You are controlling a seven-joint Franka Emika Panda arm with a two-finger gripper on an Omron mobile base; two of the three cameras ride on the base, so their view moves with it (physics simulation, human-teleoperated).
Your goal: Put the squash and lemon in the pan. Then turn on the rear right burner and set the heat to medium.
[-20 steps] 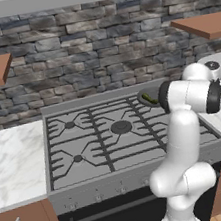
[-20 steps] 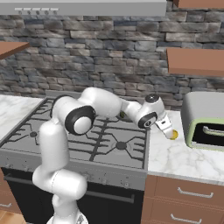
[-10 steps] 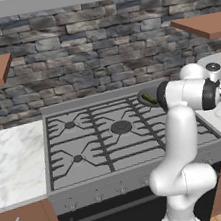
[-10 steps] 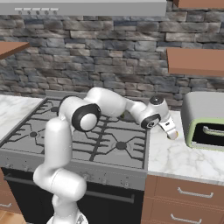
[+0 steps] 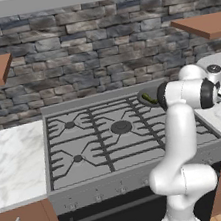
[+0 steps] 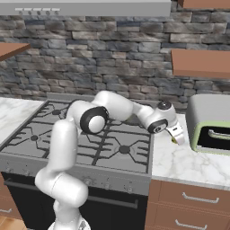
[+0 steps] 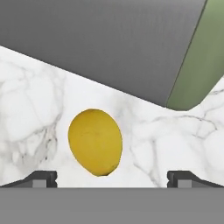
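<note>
End effector (image 7: 112, 177), jaws wide and empty, hovers over the lemon (image 7: 95, 141) on the marble bench (image 7: 30, 109) beside the toaster oven (image 7: 192, 57). We risk an off-centre close rolling the round lemon away.
</note>
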